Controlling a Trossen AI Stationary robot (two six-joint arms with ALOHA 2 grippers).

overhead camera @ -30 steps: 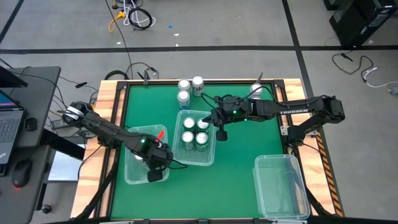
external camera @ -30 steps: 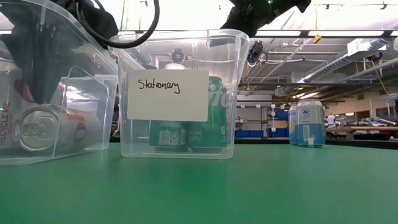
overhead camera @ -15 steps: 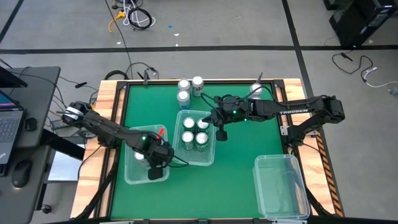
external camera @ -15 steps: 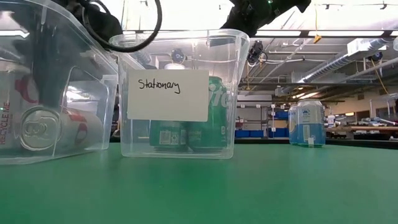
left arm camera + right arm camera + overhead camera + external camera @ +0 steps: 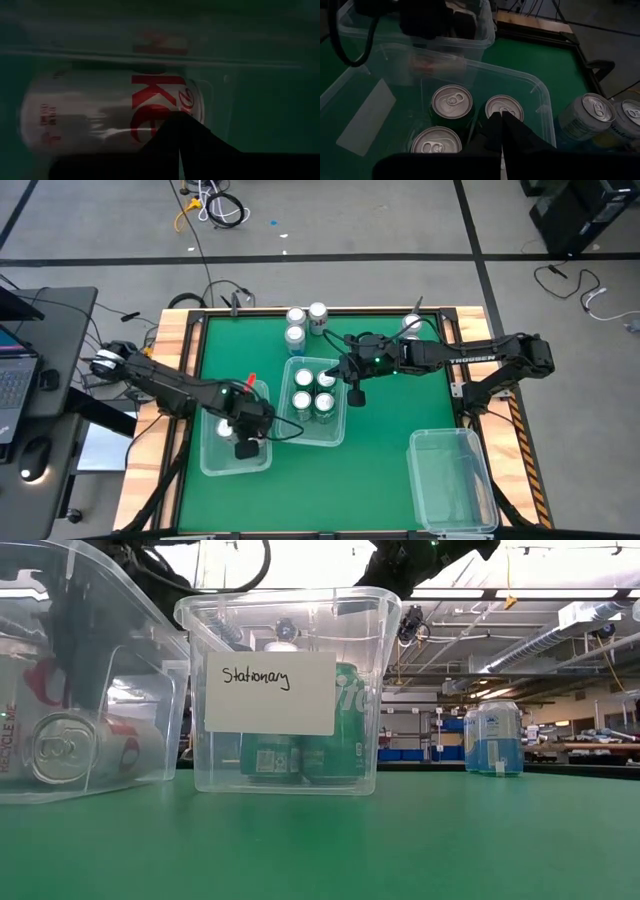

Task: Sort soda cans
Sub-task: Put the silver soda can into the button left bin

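1. The high view is evenly lit, with soft shadows.
2. The low view's far ceiling glares white.
3. Both wrist views are dim.
4. The left wrist view is blurred.

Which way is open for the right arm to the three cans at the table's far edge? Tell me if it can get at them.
Probably yes. The three cans stand in the open beyond the middle bin. The right gripper, shut, hangs by that bin's right wall with nothing between. It must open first.
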